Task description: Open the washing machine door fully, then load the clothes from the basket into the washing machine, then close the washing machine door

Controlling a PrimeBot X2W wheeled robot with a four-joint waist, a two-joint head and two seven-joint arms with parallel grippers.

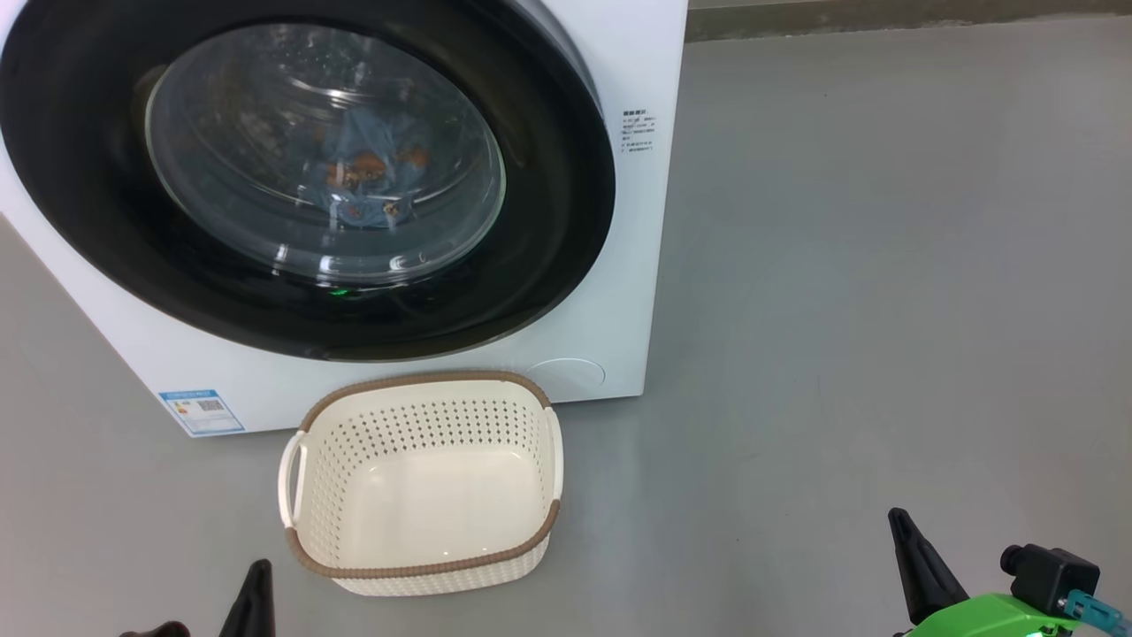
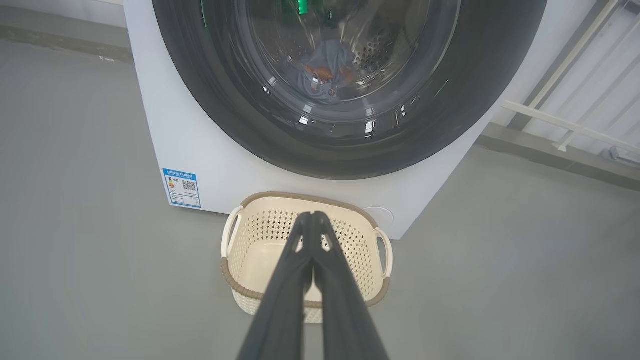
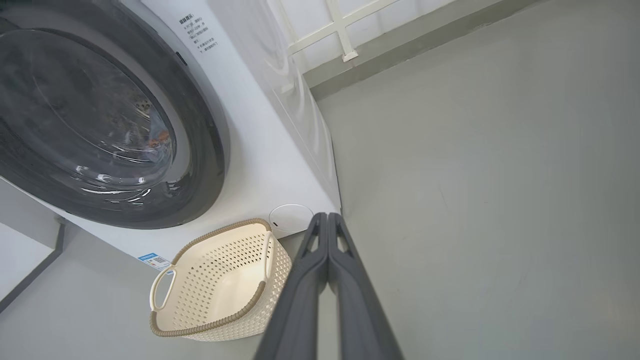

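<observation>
Grey floor [image 1: 840, 265] stretches right; basket [image 1: 416, 425] just before washing machine [image 1: 650, 265].

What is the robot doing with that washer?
Laundry, and it looks barely begun. The clothes lie inside the washer, behind its shut door. The basket in front of it is empty. The left gripper and right gripper are both shut, hold nothing, and hang apart from the washer.
</observation>
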